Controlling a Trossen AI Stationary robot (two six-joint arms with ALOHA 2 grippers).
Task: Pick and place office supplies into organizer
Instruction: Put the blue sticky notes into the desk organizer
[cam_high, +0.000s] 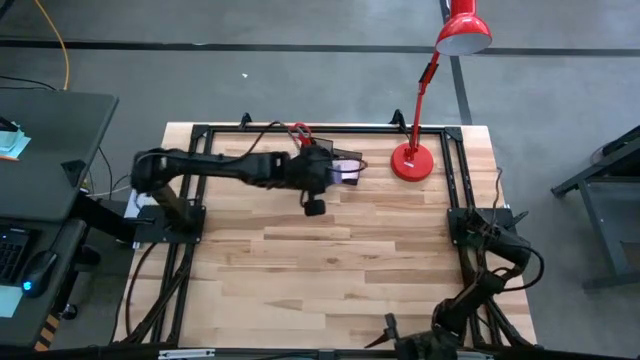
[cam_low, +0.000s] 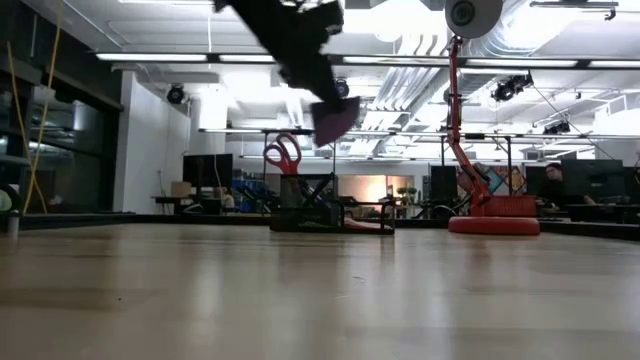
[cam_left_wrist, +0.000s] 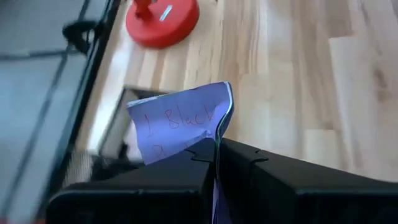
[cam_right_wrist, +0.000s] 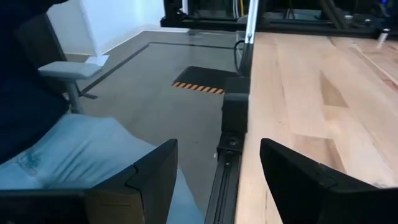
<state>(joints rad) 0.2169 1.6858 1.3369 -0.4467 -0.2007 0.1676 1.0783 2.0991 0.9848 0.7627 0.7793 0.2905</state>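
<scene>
A purple note pad (cam_left_wrist: 177, 121) with handwriting on it is lifted above the table, and my left gripper (cam_left_wrist: 216, 152) is shut on it. In the high view this gripper (cam_high: 335, 170) is at the far middle of the table. The black organizer (cam_low: 325, 215) stands just below and beyond it, with the red-handled scissors (cam_low: 283, 155) standing upright in its cup section. My right arm (cam_high: 480, 290) waits folded at the near right corner. Its gripper (cam_right_wrist: 214, 180) is open, with nothing between the fingers. My left gripper pinches the purple note pad by its lower edge (cam_left_wrist: 208, 142) between the two fingers. The fingers slant downward from the table's left. Most of the pad sticks out past the fingertips, slightly curled, clear of the table and the organizer (cam_left_wrist: 115, 134). One sheet or several, I cannot tell.
A red desk lamp stands on its round base (cam_high: 412, 162) at the far right, close to the organizer, and its head (cam_high: 463, 32) reaches beyond the far edge. A black frame rail (cam_high: 320, 128) runs around the tabletop. A person's jeans-clad leg (cam_right_wrist: 74, 155) shows beside the table.
</scene>
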